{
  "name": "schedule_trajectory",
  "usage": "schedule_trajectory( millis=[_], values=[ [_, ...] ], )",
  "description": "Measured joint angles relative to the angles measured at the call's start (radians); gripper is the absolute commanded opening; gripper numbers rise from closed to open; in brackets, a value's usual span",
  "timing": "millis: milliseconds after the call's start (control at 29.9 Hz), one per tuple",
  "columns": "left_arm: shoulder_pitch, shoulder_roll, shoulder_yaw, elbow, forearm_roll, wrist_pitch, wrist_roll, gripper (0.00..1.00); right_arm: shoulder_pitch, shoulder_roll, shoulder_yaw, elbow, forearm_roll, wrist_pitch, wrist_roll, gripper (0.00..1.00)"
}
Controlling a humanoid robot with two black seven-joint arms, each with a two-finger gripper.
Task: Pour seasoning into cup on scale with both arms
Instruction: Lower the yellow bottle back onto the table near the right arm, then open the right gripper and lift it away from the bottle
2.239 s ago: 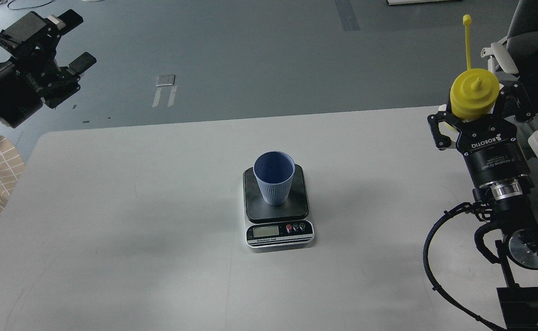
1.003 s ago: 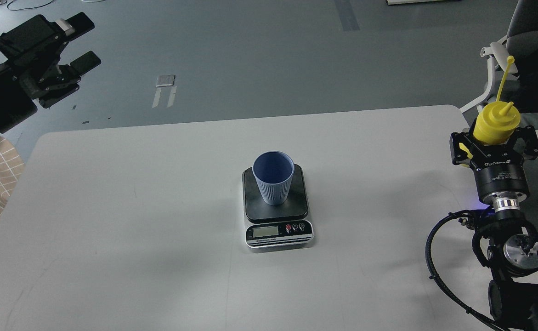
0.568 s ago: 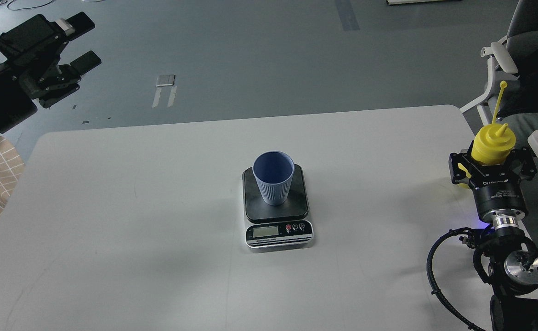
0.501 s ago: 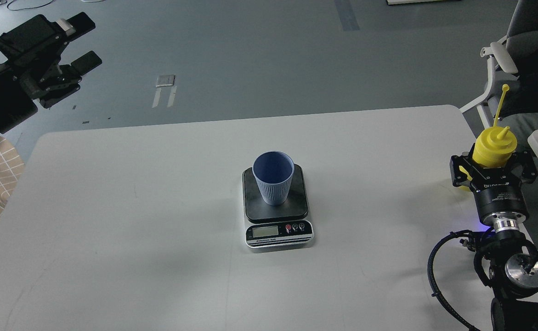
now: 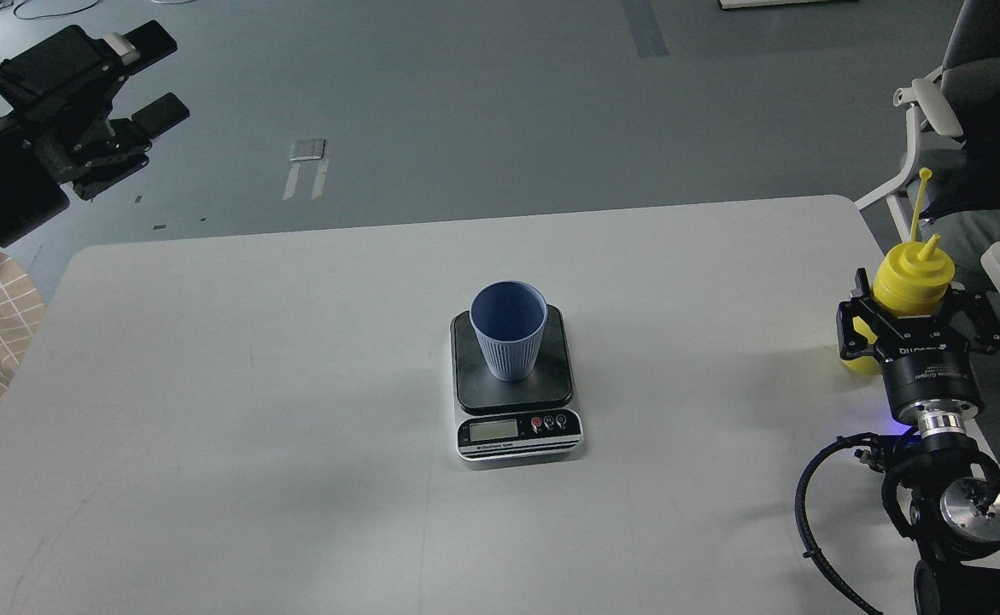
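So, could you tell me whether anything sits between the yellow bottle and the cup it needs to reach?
Nothing visible does. The yellow bottle, in the right tool near the table's right edge, has only bare tabletop between it and the cup on the scale.

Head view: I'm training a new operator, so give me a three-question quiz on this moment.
1. True or false: the cup stands upright on the scale.
2. Which gripper holds the bottle? A) left B) right C) neither
3. Fill in: the bottle's nozzle points ____.

Key
1. True. It sits on the dark plate, mouth up.
2. B. The right gripper is closed around the bottle near the table's right edge. The left gripper is open, raised off to the far left, holding nothing.
3. Up. The bottle is upright, far from the cup, so no pouring is under way.
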Motion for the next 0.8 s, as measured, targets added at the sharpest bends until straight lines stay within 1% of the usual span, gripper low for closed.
schedule_trajectory(
  millis=[134, 267, 602, 668, 802],
  values=[
    [0.0, 0.011, 0.0, 0.0, 0.0, 0.0, 0.0, 0.98, -0.008, 0.0, 0.002, 0.015, 0.0, 0.0, 0.0, 1.0],
    [0.0, 0.011, 0.0, 0.0, 0.0, -0.001, 0.0, 0.98, -0.06, 0.0, -0.001, 0.066, 0.0, 0.0, 0.0, 1.0],
    [0.002, -0.023, -0.008, 0.0, 0.0, 0.003, 0.0, 0.98, -0.252, 0.0, -0.013, 0.287, -0.021, 0.0, 0.001, 1.0],
    [0.002, -0.03, -0.008, 0.0, 0.0, 0.003, 0.0, 0.98, -0.306, 0.0, -0.012, 0.351, -0.021, 0.0, 0.002, 1.0],
    [0.002, -0.035, -0.009, 0.002, 0.0, 0.003, 0.0, 0.98, -0.36, -0.001, 0.008, 0.431, -0.023, 0.0, 0.003, 0.99]
  ],
)
